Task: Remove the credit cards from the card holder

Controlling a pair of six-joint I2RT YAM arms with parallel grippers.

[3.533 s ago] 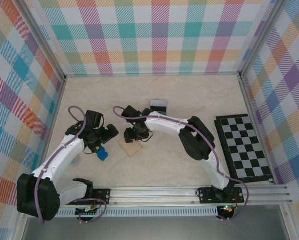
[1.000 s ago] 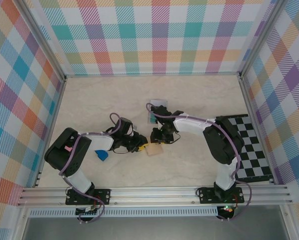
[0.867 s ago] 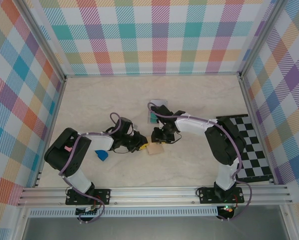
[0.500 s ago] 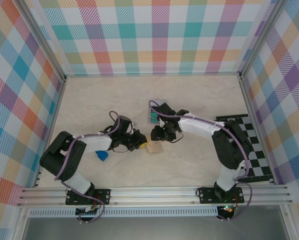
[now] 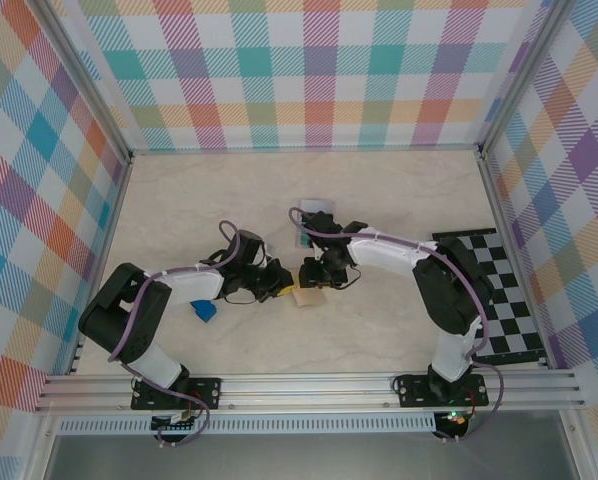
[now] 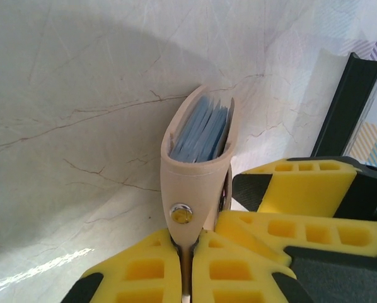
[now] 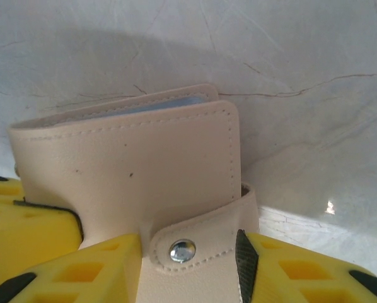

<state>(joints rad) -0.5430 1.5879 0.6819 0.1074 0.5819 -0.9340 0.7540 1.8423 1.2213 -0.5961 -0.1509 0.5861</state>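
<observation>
Left gripper [image 6: 187, 240] clenched the spine of the tan folding leather card holder [image 6: 198, 161], which stood on edge at its 12 o'clock, long axis pointing away. Right gripper [image 7: 188, 246] straddled the strap, grip unclear.

Robot lab cell, plaid walls [image 5: 319, 70], aluminium frame rail [image 5: 319, 384]

Arms converge at frame centre. Left gripper [image 6: 187, 246] pinched tight on card holder [image 6: 198, 151]; right gripper [image 7: 187, 245] opposite, jaws part-way apart, grip unclear.
</observation>
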